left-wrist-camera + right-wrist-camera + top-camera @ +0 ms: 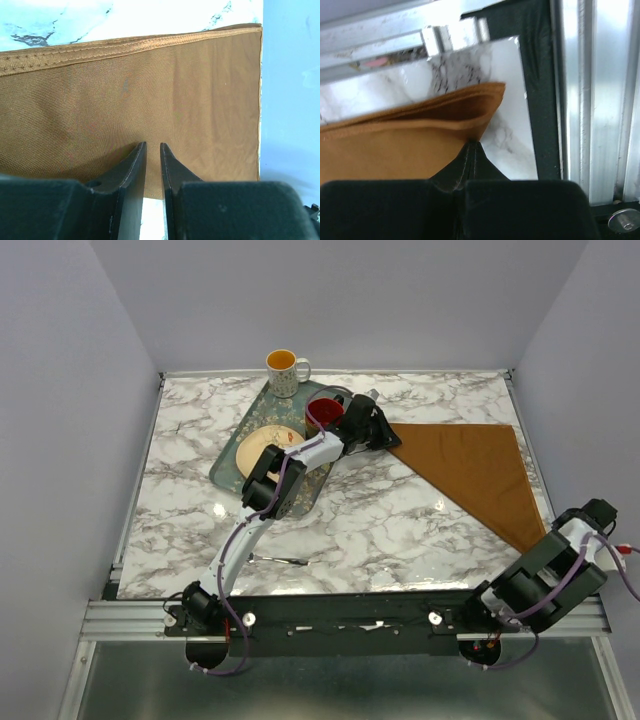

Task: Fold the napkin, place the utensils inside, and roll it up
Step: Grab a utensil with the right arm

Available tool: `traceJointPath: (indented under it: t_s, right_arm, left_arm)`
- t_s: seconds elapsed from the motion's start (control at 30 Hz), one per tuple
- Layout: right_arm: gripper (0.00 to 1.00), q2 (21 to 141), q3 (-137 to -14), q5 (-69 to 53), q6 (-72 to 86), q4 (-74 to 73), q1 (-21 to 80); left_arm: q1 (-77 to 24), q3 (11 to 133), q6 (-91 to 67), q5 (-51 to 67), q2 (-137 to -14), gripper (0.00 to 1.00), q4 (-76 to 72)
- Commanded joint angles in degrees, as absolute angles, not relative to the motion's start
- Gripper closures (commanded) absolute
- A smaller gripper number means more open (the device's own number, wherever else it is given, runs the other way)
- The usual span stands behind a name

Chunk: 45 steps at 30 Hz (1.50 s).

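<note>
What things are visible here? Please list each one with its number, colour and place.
napkin: one, rust-brown, folded into a triangle, right half of the table
utensil: one seen, silvery, thin, on the table near its front edge
tray: one, dark green, back left
plate: one, cream, on the tray
cup: one, red, at the tray's right edge
mug: one, yellow patterned, on the tray's back end
table: one, white-grey marble
left pincer: one, black, jaws a little apart, at the napkin's left corner
right pincer: one, black, shut on the napkin's near corner
</note>
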<state>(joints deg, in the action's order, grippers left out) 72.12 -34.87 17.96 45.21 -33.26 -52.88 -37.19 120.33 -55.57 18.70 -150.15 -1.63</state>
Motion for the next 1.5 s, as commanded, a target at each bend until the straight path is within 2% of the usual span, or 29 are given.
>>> traceJointPath:
  t_s: [0.0, 0.13, 0.17, 0.27, 0.4, 0.47, 0.53, 0.7, 0.8, 0.97, 1.03, 1.1, 1.17, 1.27, 1.47]
  right_arm:
    - [0.99, 75.0, -36.8, 21.4, 46.2, -32.8, -55.5]
    - [0.99, 68.3, -34.8, 19.3, 43.3, -31.5, -54.5]
    - [0.99, 63.6, -34.4, 20.2, 43.1, -31.6, -53.0]
    - [0.99, 58.1, -35.0, 22.6, 43.5, -33.1, -43.0]
    - [0.99, 53.2, -40.8, 24.0, 43.3, -36.6, -31.4]
    - [0.94, 52.3, -42.0, 21.0, 41.5, -35.8, -26.9]
    - [0.92, 52.5, -44.4, 19.5, 39.6, -34.9, -17.4]
    - [0.74, 54.0, -46.2, 16.7, 28.1, -22.4, 10.5]
    - [0.66, 61.2, -51.0, 11.9, 18.4, -19.5, 21.6]
    - [0.59, 73.0, -59.1, -4.4, 5.0, -17.9, 33.8]
    - [0.52, 78.5, -62.5, -9.3, 1.4, -17.5, 39.9]
    - [0.36, 82.0, -67.7, -12.9, -2.2, -19.4, 45.2]
    - [0.29, 88.7, -72.4, -16.8, -6.0, -22.7, 48.4]
    - [0.27, 98.9, -81.1, -18.0, -10.2, -28.6, 55.4]
    - [0.27, 116.6, -99.6, -16.1, -14.0, -42.4, 64.7]
  left_arm:
    - [-37.1, 121.8, -55.1, 19.8, -151.1, 0.74, -1.8]
    - [-37.4, 121.8, -53.4, 19.4, -149.6, 0.73, -0.4]
    - [-37.9, 122.0, -52.9, 19.2, -148.4, 0.65, -0.1]
    - [-38.4, 121.6, -52.4, 19.2, -145.0, 0.51, 1.8]
    - [-38.6, 121.1, -51.8, 19.1, -138.8, 0.37, 5.3]
    - [-38.5, 119.3, -50.9, 17.2, -133.7, 0.32, 7.0]
    - [-38.1, 118.0, -50.0, 15.0, -130.0, 0.3, 8.4]
    - [-34.0, 110.8, -46.4, 11.3, -113.8, 0.24, 14.9]
    - [-30.2, 102.9, -42.9, 4.8, -101.8, 0.2, 20.7]
    - [-21.6, 87.7, -41.7, -7.1, -80.5, 0.2, 30.1]
    - [-17.7, 84.3, -38.8, -13.1, -74.9, 0.18, 32.4]
    - [-12.9, 79.0, -37.5, -15.0, -67.2, 0.13, 34.6]
    - [-10.0, 73.9, -35.8, -14.5, -62.3, 0.13, 35.2]
    - [-6.7, 69.5, -34.9, -14.4, -52.9, 0.13, 36.1]
    - [-5.9, 68.1, -34.0, -15.3, -50.0, 0.13, 36.6]
